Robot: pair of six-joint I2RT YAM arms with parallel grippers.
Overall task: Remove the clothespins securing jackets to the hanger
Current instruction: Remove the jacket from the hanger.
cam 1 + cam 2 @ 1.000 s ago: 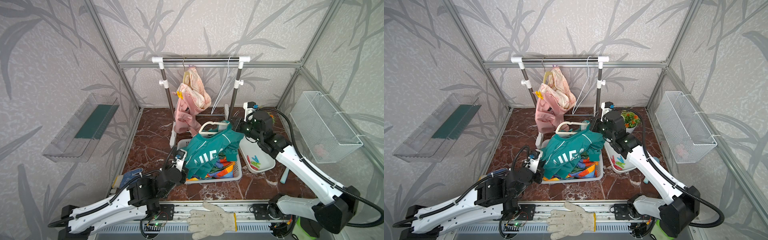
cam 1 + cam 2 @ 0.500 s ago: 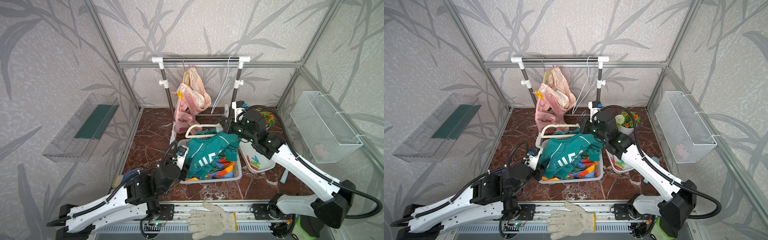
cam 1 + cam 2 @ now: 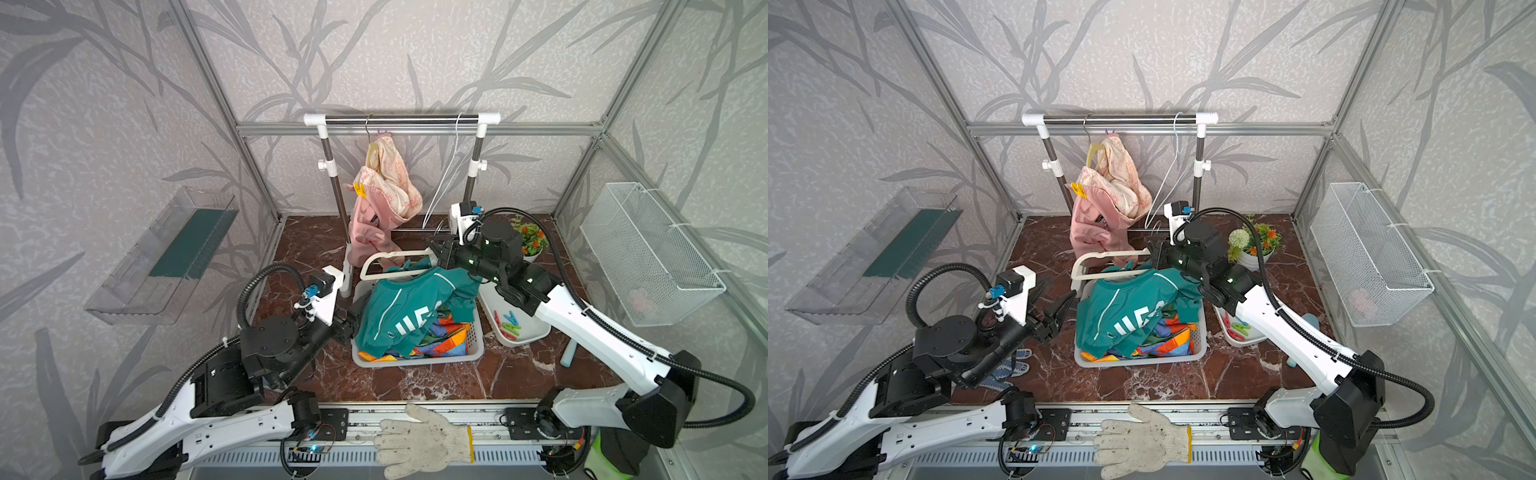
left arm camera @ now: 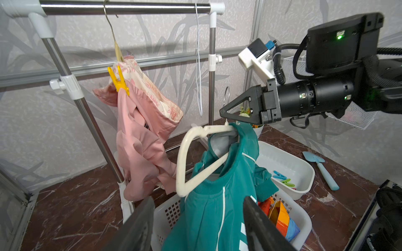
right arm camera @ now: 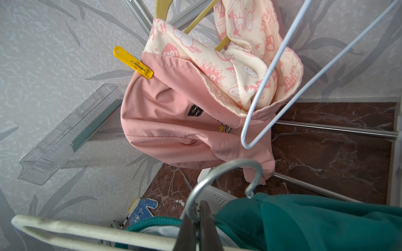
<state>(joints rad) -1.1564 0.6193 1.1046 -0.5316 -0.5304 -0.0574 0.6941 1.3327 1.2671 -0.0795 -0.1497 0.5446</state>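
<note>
Pinching cream hanger (image 4: 185, 152) hook, right gripper (image 4: 223, 113); teal jacket (image 4: 217, 206) draped

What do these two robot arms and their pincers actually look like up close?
Both arms have white shell links joined by chunky black joints, with ribbed black cables looping alongside. The left gripper and right gripper are black, with tapering triangular fingers. A white camera block with a blue plug sits on each wrist, and small green lights glow.

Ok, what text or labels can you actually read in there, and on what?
"PEACE": cream lining of the pink jacket.
"LOVE": upside down on a pink shape of the same lining.
Dark chest patch: letters unclear.
Teal jacket: white letters, folded, not readable.
Other lining words: too distorted.
</note>
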